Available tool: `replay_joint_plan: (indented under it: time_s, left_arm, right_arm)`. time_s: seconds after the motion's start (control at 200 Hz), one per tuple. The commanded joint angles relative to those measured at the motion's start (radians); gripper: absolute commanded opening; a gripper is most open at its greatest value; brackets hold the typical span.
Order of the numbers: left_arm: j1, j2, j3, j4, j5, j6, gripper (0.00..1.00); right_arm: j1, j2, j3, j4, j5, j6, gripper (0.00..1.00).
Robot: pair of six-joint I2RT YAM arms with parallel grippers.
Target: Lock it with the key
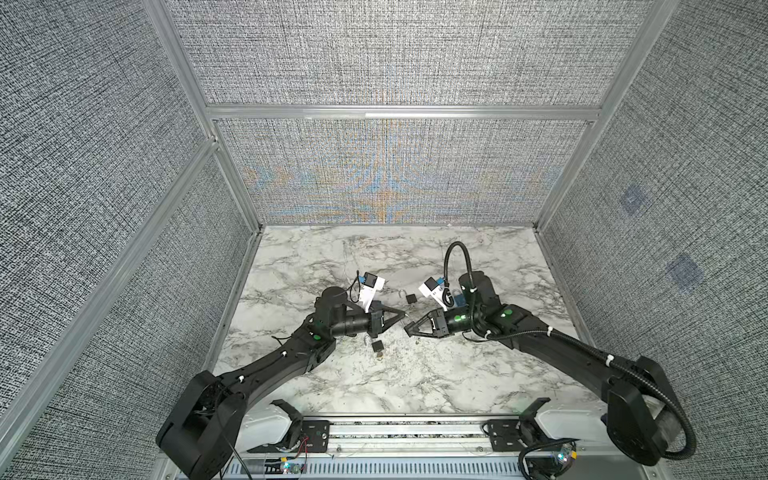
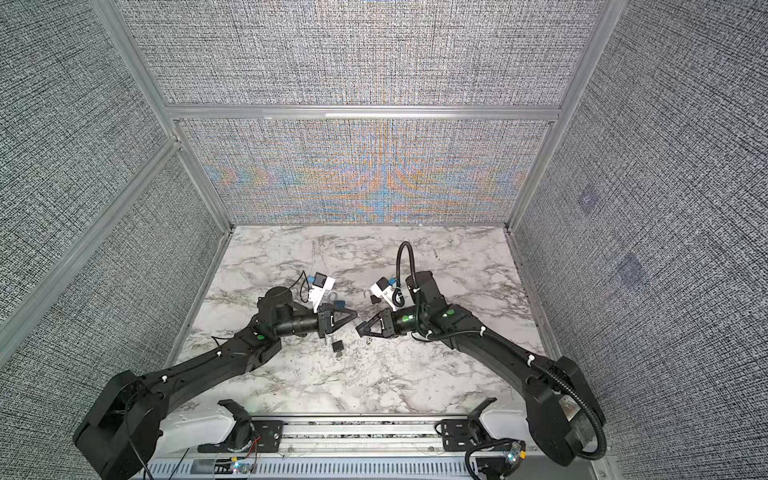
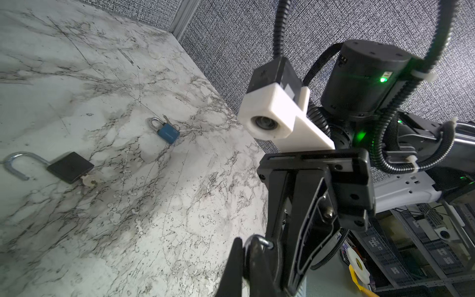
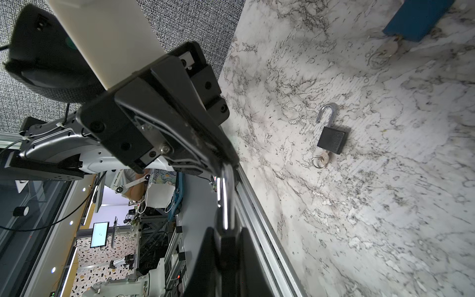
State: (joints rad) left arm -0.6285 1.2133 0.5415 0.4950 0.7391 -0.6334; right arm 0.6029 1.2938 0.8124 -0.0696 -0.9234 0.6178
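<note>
Right wrist view puts the near black padlock closest to the front rail. It lies flat on the marble surface with its shackle swung open and a key in its base, key end turned toward the near side.

Beyond it, mid-surface and lifted clear, we see the held padlock spanning the two grippers. Its long axis runs left to right, shackle leftward and dark body rightward. The left gripper is pressed together on the shackle's loop. The right gripper pinches the body. We cannot tell whether the shackle is latched, nor whether a key sits in it.

Just beyond the left gripper lies the left blue padlock, close under the wrist. Farther on, between the two wrist cameras, the far black padlock lies flat with its open shackle pointing left and a key in its base. Farther right is the right blue padlock, shackle closed, largely hidden by the right arm in both top views.
</note>
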Motion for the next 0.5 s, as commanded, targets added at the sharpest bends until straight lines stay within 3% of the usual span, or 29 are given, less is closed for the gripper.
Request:
replay_joint_plan:
  time_s: [0.0,0.495]
  left_arm:
    - [-0.011,-0.002,-0.002,-0.081,0.049,0.024,0.0]
    - [-0.01,0.008,0.043,-0.161,0.033,0.088,0.0]
  right_arm:
    - [0.001,-0.01,0.024,0.151,-0.031,0.005,0.0]
    - [-0.002,-0.029,0.005,0.176,-0.061,0.029,0.0]
